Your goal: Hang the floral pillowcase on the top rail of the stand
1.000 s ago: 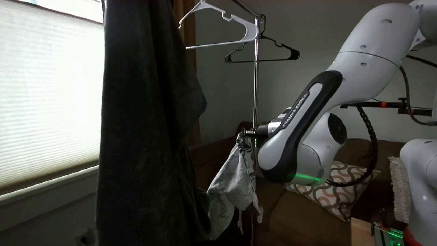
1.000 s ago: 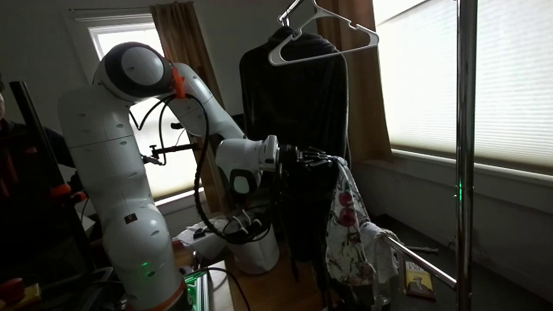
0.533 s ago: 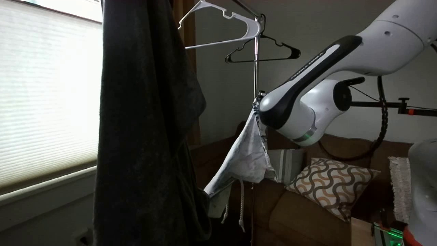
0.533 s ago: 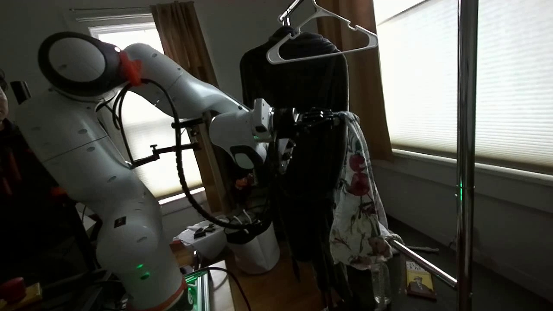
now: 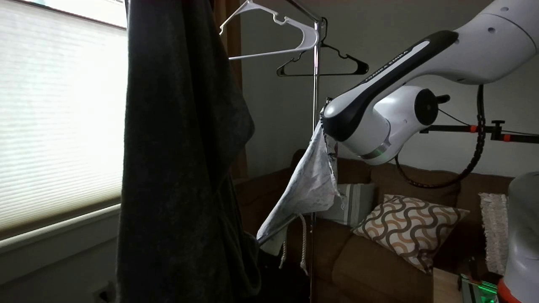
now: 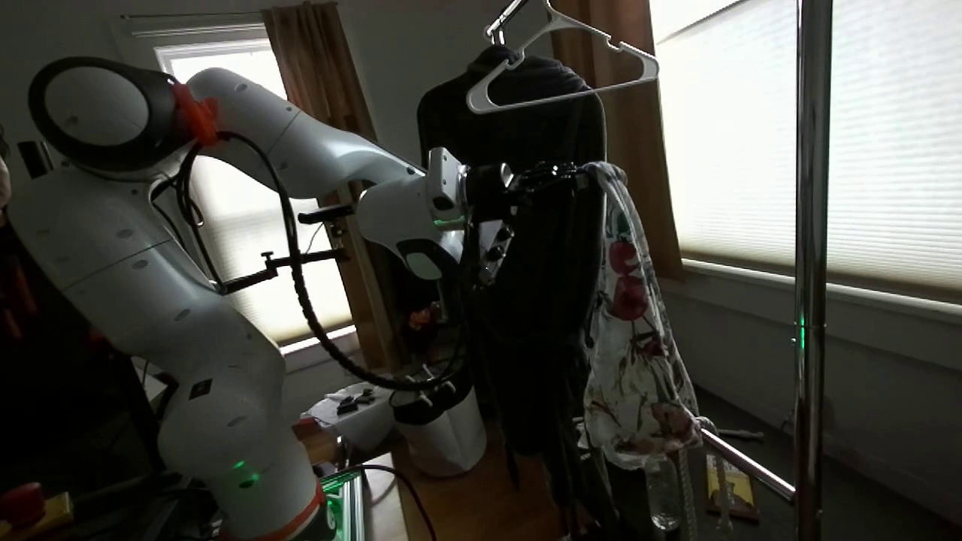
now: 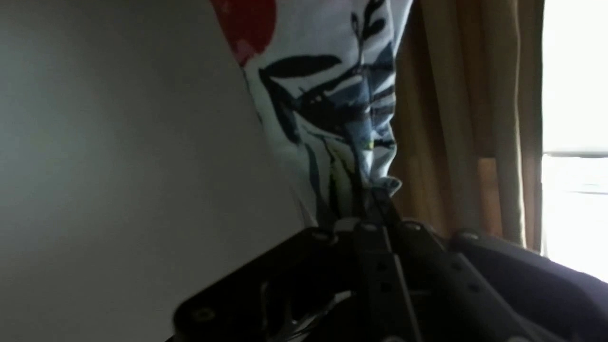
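The pillowcase is creased, matt cloth; the top rail and pole, smooth glossy metal; the white hanger, plastic; the garment, matt fabric

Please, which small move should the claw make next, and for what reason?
I would probably raise the claw. It grips the floral pillowcase by its upper end, but in an exterior view it sits below the top rail. The pillowcase visually overlaps the lower bar, so slowly seems safer.
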Controlling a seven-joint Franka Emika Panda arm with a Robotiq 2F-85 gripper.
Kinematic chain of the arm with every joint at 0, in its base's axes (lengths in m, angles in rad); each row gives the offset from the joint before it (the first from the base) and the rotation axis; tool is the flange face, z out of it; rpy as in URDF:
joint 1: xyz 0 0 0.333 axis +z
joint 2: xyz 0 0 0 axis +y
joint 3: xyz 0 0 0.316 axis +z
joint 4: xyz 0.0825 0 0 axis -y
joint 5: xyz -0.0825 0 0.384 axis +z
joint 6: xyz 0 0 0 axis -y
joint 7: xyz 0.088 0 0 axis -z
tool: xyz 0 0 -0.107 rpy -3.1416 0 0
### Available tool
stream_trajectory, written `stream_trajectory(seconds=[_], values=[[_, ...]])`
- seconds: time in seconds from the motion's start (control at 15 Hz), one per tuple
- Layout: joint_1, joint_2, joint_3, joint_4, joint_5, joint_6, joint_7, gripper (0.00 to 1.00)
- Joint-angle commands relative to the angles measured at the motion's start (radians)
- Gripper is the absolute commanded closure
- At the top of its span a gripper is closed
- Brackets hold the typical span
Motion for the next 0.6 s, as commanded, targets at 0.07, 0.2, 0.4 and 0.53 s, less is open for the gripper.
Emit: stream_trajectory(seconds=[0.07, 0.2, 0.4, 0.53], values=[[-0.193, -0.117, 0.047, 0.077, -0.001, 0.001, -0.013, 0.99], [-0.255, -0.149, 0.070, 0.129, -0.004, 0.003, -0.016, 0.99], [-0.223, -0.137, 0.030, 0.151, -0.011, 0.010, -0.025, 0.99], [-0.217, -0.144, 0.021, 0.165, -0.012, 0.008, -0.032, 0.98]])
